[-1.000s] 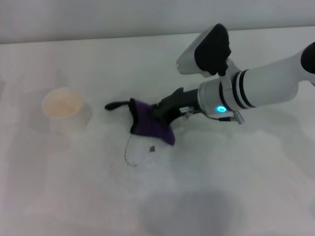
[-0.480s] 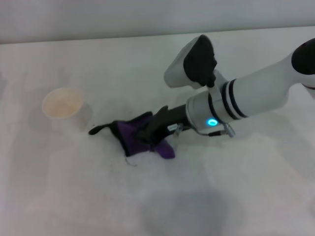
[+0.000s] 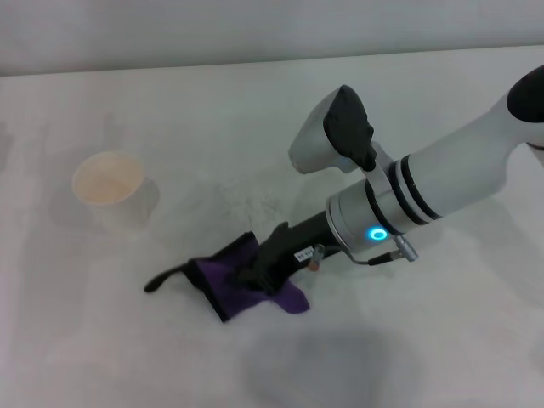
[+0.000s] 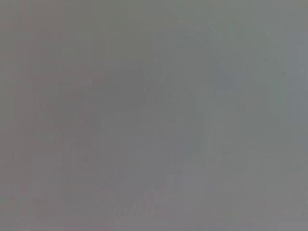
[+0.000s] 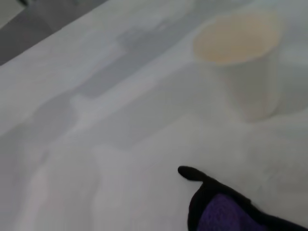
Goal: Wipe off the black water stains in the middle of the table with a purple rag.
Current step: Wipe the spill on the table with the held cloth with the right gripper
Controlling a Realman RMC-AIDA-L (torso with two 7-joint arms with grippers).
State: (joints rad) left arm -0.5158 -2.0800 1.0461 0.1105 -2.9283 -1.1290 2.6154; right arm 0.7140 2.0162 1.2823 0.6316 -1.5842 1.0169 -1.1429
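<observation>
Right pincer (image 3: pixel 259 276) is clenched on the purple rag (image 3: pixel 229 285) and presses it flat against the desk (image 3: pixel 442 340), toward the near edge and roughly midway between the left and right edges. The rag's black loop tail (image 3: pixel 161 279) trails out toward the left edge. No black stain is visible anywhere on the open surface; whether it lies under the cloth or is already gone cannot be told. A faint speckled patch (image 3: pixel 246 200) shows farther from the near edge, between the rag and the far edge. A white paper cup (image 3: pixel 110 189) stands well apart, toward the left edge, upright.

The left arm does not appear in the head view, and its wrist view shows nothing usable.

Judgement on the step in hand: the wiping stroke is under way. To do it well, the cloth should be kept flat under steady downward pressure, the strokes kept short and overlapping across the middle of the desk, and the trailing tail kept clear of the cup.
</observation>
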